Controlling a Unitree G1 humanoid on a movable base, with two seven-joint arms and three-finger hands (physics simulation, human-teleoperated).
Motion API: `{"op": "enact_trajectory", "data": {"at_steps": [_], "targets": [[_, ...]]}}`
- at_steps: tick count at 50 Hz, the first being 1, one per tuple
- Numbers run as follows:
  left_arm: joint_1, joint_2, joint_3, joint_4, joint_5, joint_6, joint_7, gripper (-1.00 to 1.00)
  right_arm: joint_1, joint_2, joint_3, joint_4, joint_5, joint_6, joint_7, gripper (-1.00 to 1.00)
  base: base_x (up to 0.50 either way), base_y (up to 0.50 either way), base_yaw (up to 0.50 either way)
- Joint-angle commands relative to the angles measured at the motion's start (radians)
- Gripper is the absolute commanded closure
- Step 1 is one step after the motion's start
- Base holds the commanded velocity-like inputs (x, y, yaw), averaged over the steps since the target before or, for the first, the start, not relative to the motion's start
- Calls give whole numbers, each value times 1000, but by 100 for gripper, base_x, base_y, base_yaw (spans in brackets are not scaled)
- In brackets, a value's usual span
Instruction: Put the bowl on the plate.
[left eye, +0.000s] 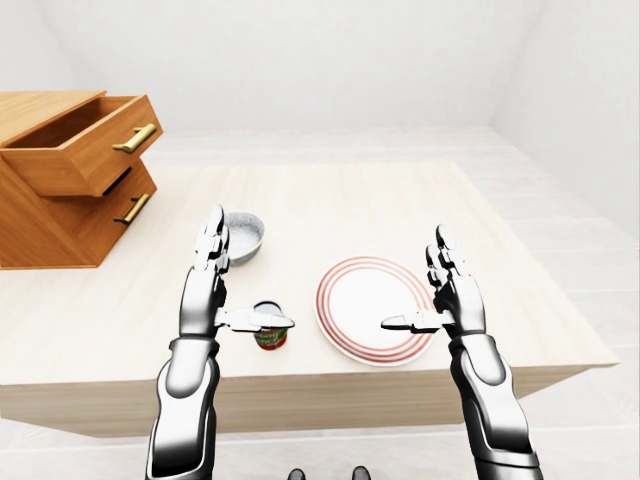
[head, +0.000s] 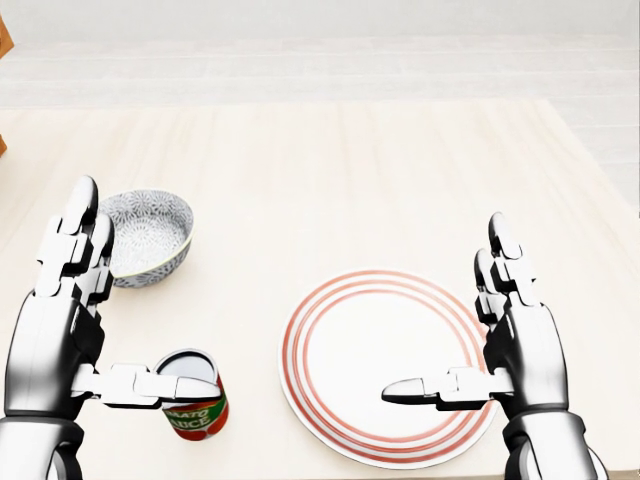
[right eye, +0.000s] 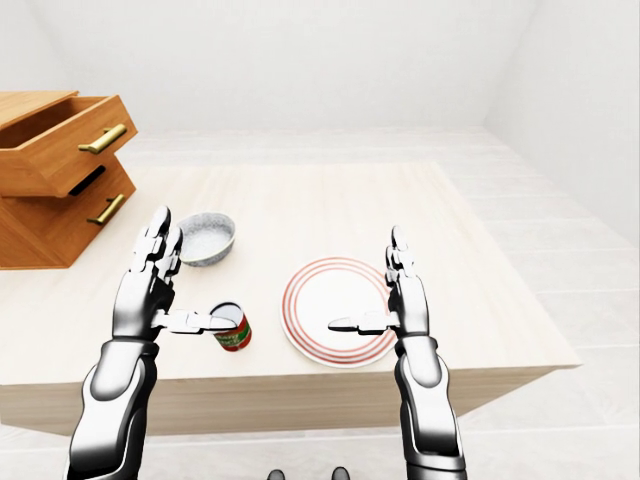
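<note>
Nothing is grasped yet, so I judge this to be the opening step, the reach for the bowl. My left robot hand (head: 52, 330) is open, its fingers straight up and its thumb stretched to the right, holding nothing. My right robot hand (head: 525, 350) mirrors it, open and empty, with its thumb pointing left.

The bowl (head: 150, 235) stands upright on the surface (head: 350, 170) at the left of the head view, just beside my left fingertips (head: 82, 200) and well apart from the plate (head: 350, 340). The plate lies bare at the bottom of that view, between my two hands. My right thumb crosses over its rim, though I cannot tell whether it touches.

A can (head: 197, 412) stands low in the view, between bowl and plate. My left thumb lies across its top, and I cannot say if there is contact.

The drawers (left eye: 70, 170) at the far left of the left-eye view play no part.

The next move, as I see it, belongs to the left hand. It should go up the view to the bowl and close its fingers and thumb over the near rim. Then comes the lift — high enough to clear the can — and the carry right to set the bowl down on the plate's middle. The can is the hazard, as a careless thumb could tip it.
</note>
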Motion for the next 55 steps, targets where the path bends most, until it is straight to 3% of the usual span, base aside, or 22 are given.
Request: {"op": "enact_trajectory", "data": {"at_steps": [1, 55], "targets": [[4, 1, 2, -8, 3, 0, -3, -100, 5, 0, -1, 0, 0, 0, 1, -100, 6, -11, 0], [-8, 0, -6, -60, 26, 0, -15, -100, 10, 1, -4, -26, 1, 0, 5, -100, 6, -10, 0]]}}
